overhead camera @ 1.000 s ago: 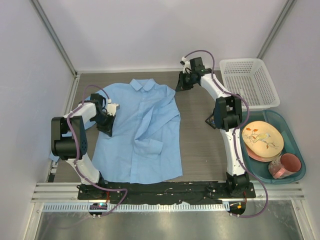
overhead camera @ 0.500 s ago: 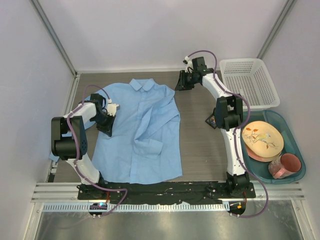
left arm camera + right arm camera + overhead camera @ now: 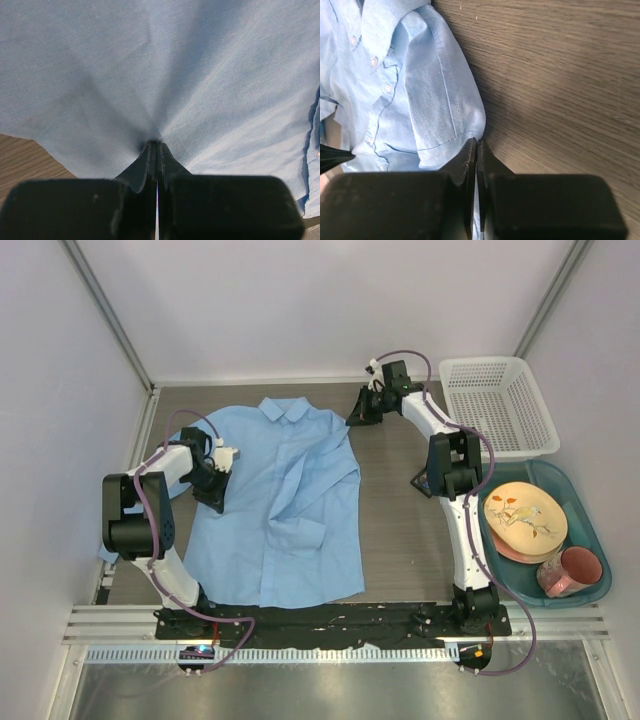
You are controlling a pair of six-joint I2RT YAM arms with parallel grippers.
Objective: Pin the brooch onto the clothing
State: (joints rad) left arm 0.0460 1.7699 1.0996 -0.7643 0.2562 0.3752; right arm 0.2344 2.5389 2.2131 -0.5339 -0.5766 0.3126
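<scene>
The light blue shirt lies spread on the wooden table, collar toward the back. My left gripper is shut on the shirt's left side. In the left wrist view the fabric gathers into the closed tips of the left gripper. My right gripper is at the shirt's far right shoulder. In the right wrist view its jaws are closed on the edge of a folded sleeve. The brooch seems to be in the small black case by my right arm.
A small black case lies by the right arm, partly hidden by it. A white mesh basket stands at the back right. In front of it, a teal tub holds a plate and a pink mug.
My right gripper has shifted slightly left and nearer, along the shirt's right shoulder. The left arm has not moved.
</scene>
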